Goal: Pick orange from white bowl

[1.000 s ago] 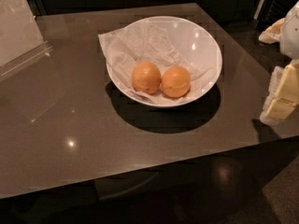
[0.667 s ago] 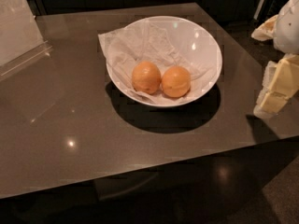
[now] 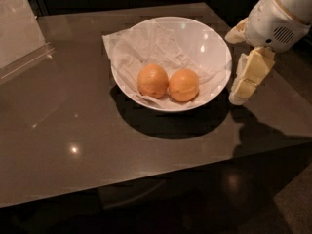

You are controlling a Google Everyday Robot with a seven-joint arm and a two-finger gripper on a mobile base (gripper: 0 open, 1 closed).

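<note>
At the far left I am seeing a clear plastic stand [image 3: 19, 30] sitting on the dark table [image 3: 73, 130], well apart from everything that matters here. Nothing there is changing.

Moving right, the white bowl [image 3: 209, 38] is sitting mid-table with its crumpled paper liner [image 3: 131, 48] spilling over the left rim. It is holding its place, as are both fruits inside. The paler orange [image 3: 152, 81] is lying left of centre. The orange [image 3: 184, 85] I am after is lying just beside it on the right, nearly touching it, resting on the paper toward the near side of the bowl and showing a faint crease near its top.

What is changing is at the right. A second ago the gripper [image 3: 234, 67] was hanging out by the table's right edge. Now it is coming in leftward, and it is hovering just outside the bowl's right rim. I am reading the jaws as spread apart, one pale finger [image 3: 248, 77] pointing down by the near rim and the other poking out farther back, and they are holding nothing.

So I am judging this as the approach still running: the reach is closing on the bowl, but the gripper is not yet over the fruit. Next I am expecting to need more leftward travel over the rim, then a descent onto the right-hand fruit without nudging its neighbour.
</note>
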